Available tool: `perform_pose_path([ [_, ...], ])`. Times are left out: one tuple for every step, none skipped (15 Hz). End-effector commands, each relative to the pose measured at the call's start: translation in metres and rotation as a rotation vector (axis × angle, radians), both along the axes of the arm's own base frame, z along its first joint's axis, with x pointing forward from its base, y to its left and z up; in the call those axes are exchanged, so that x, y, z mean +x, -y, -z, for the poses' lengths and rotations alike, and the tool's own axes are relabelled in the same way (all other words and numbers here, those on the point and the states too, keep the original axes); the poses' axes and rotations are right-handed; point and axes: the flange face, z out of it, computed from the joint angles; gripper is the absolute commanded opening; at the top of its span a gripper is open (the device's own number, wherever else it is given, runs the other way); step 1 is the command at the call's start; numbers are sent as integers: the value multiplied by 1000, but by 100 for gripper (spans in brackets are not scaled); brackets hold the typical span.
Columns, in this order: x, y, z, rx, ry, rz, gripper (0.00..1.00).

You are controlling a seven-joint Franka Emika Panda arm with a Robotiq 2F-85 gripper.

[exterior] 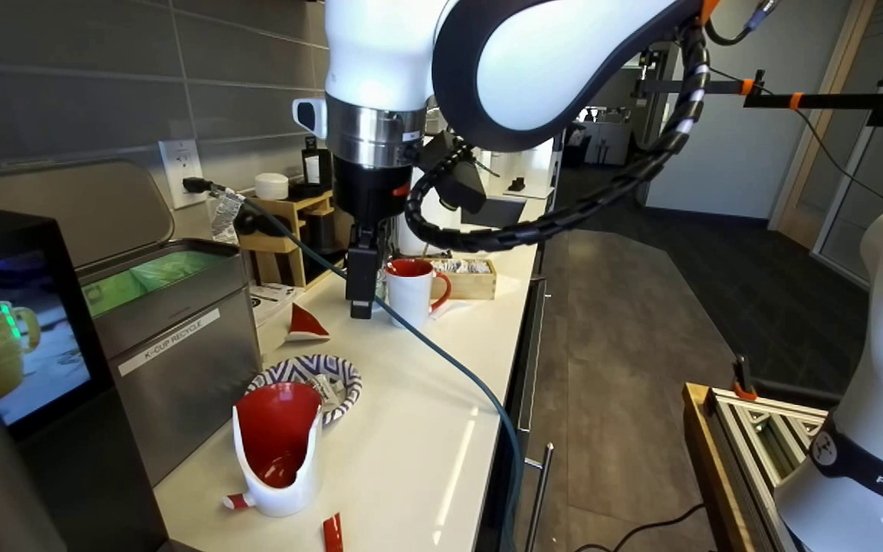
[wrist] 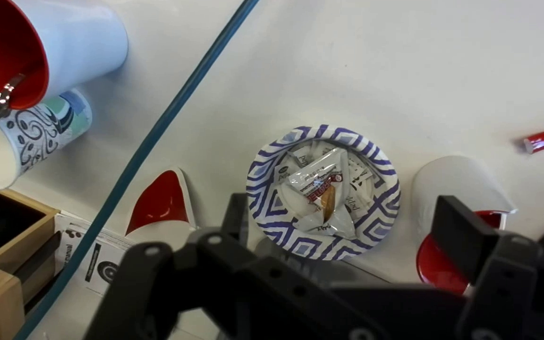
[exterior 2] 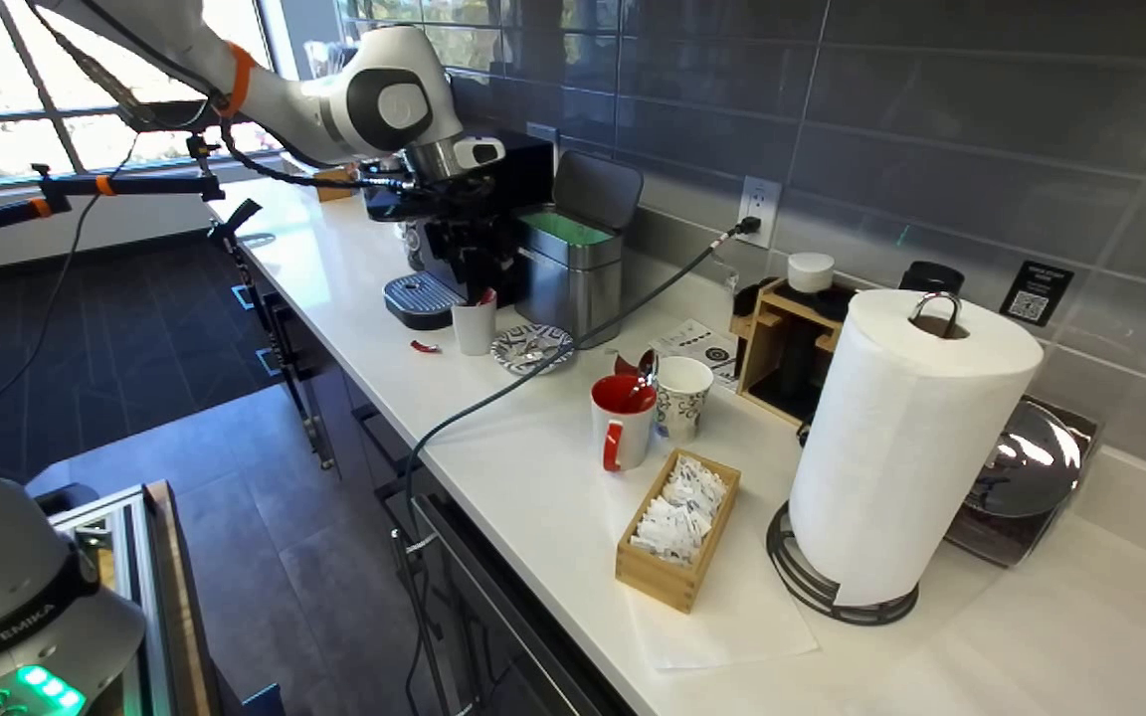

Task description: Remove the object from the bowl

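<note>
In an exterior view the bowl [exterior: 296,369] is partly hidden — behind the broken mug [exterior: 280,437].

Your bowl [wrist: 265,196] is round and shallow, patterned in purple-blue and white zigzags, and stands upright on the counter [wrist: 395,71]. Inside its rim you can see a glossy whitish packet [wrist: 321,189], crinkled, with red print and a brown almond shape on its face, lying aslant on top of other white packets [wrist: 361,184], partly covering them.
</note>
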Motion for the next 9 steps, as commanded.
perform_pose_path([
  [19, -7, 37, 9, -38, -112, 100],
  [25, -7, 48, 7, -57, -149, 100],
  [30, -6, 58, 11, -70, -177, 100],
  [38, -4, 66, 3, -76, -194, 100],
  [46, -3, 73, -1, -80, -208, 100],
  [54, -1, 77, -6, -82, -215, 100],
  [61, 0, 80, -3, -85, -223, 100],
  [71, 0, 85, -1, -87, -223, 100],
  [78, 1, 87, 2, -88, -225, 100],
])
